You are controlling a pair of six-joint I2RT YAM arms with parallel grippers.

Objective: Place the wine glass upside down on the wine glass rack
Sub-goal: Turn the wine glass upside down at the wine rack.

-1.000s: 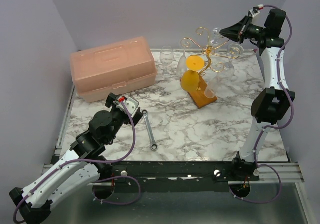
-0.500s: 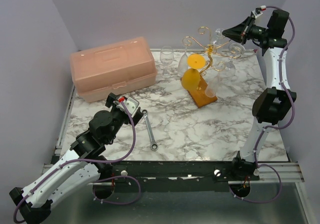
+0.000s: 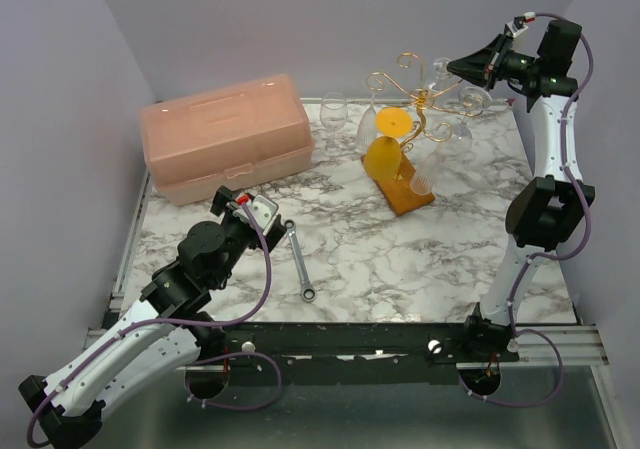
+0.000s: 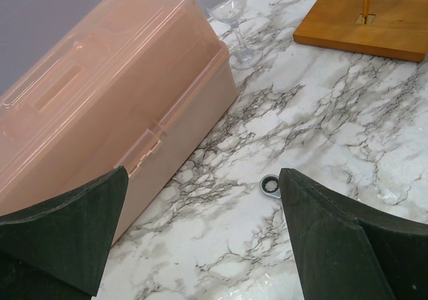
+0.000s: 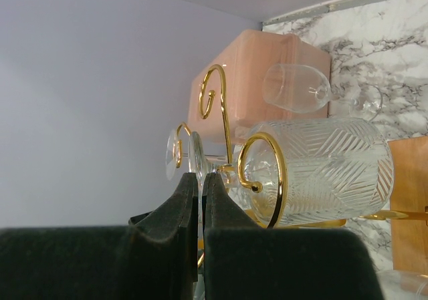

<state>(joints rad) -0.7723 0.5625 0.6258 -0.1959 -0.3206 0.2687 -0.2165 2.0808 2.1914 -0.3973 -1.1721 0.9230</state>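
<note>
right pincer (image 3: 453,68), high at the far right: fingers closed to a thin slit on the foot of one clear wine glass (image 3: 438,69), held among the top scrolls of the rack (image 3: 403,199). left pincer (image 4: 202,180), near left: wide, holding nothing. one rack, one orange glass (image 3: 385,154), several other clear glasses (image 3: 333,109) (count uncertain), one box (image 3: 225,139), one wrench (image 3: 300,259).

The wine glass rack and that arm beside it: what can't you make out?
- Right wrist view: whether the right gripper holds a glass; its fingers hide the contact.
- Top view: how many glasses hang on the wine glass rack; clear, too small.
- Left wrist view: everything above the rack's base; cut by the top edge.
</note>
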